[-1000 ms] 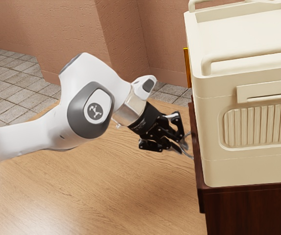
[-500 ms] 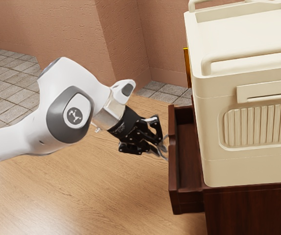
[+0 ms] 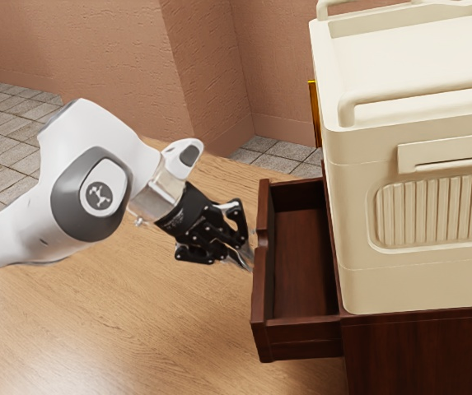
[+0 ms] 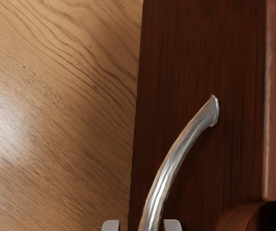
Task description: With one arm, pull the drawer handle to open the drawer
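My gripper [image 3: 242, 253] is in front of the dark wooden drawer [image 3: 257, 280], at its outer face. It is shut on the silver handle. In the wrist view the curved metal handle [image 4: 169, 166] runs from its mount on the drawer front [image 4: 176, 57] down between the fingertips of my gripper [image 4: 141, 226]; the place of contact lies below the lower edge. The drawer stands well out of the cabinet [image 3: 417, 354], its hollow inside visible from above.
A large cream-coloured case [image 3: 417, 239] with raised rails stands on top of the cabinet. Wooden flooring [image 3: 153, 329] stretches below the arm and beside the drawer. Behind are a pinkish wall [image 3: 211, 74] and grey tiles [image 3: 5, 132].
My hand has moved toward the exterior view's left, away from the cabinet. The drawer has slid out with it, from shut to partly open, the handle staying at the fingers.
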{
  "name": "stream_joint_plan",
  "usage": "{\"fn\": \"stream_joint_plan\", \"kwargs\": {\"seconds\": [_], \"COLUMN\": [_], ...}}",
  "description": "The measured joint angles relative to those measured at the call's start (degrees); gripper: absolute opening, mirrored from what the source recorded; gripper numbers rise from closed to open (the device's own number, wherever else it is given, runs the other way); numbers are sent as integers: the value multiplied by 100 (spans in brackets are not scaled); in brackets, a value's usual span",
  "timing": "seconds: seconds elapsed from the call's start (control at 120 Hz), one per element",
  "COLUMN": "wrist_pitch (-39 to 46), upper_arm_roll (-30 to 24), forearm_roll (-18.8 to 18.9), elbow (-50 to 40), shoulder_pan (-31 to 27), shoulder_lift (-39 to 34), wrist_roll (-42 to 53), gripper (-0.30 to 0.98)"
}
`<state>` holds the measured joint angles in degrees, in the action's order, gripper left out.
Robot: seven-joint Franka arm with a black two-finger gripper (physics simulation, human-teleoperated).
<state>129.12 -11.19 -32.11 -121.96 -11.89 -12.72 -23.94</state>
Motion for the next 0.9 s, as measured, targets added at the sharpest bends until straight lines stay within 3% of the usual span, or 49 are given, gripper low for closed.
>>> {"fn": "stream_joint_plan", "kwargs": {"seconds": [0.9], "wrist_pitch": [-280], "upper_arm_roll": [665], "forearm_roll": [471], "elbow": [-645], "shoulder_pan": [-14], "shoulder_lift": [-727], "wrist_roll": [121], "gripper": [-5]}}
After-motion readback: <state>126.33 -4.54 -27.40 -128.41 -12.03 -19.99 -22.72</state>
